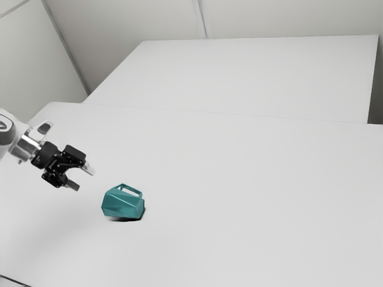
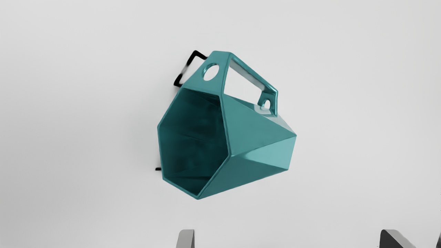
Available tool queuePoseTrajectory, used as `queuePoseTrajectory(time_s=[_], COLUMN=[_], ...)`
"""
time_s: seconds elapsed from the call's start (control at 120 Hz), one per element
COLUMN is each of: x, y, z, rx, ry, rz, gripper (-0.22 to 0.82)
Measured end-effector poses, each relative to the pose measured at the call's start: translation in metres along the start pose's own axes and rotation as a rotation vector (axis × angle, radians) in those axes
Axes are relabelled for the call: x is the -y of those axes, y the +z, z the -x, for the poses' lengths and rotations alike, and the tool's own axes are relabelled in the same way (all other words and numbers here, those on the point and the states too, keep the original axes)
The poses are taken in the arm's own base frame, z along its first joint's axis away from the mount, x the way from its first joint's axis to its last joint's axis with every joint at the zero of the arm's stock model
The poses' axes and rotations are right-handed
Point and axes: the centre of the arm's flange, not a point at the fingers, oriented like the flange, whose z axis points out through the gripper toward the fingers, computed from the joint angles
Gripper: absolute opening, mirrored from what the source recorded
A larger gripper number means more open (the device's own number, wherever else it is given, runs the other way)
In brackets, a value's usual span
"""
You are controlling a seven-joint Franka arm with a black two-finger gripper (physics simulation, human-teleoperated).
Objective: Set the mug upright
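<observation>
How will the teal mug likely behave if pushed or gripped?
The mug is likely stiff: crisp flat facets, sharp edges, no sagging. It probably won't roll freely, since it lies on its side on flat faces, though a hard push could tip it facet to facet. Its glossy highlights suggest the smooth walls might slip a little in the pincer.

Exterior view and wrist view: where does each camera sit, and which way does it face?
Exterior view: off at the arm's side, looking down across the white table; the end of the arm and its black hand come in from the exterior view's left.
Wrist view: on the hand itself, facing the tabletop and looking into the mouth of the teal faceted mug; two parted fingertips show at the bottom edge.
Shared: the mug on its side, the tabletop, the open fingers.
</observation>
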Motion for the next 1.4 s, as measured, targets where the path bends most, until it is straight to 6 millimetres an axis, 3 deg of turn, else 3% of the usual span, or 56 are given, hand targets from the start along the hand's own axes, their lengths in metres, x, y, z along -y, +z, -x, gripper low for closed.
queuePoseTrajectory(time_s=[0.117,0.45,0.933,1.15,1.4], x=[0.02,0.053,0.057,0.037,0.037], y=[0.02,0.065,0.075,0.087,0.099], z=[0.005,-0.004,-0.043,-0.041,-0.04], rx=[0.056,0.107,0.06,0.067,0.047], ry=[0.001,0.024,0.158,0.226,0.233], rz=[0.031,0.096,0.099,0.142,0.186], gripper=[0.58,0.58,0.58,0.58,0.57])
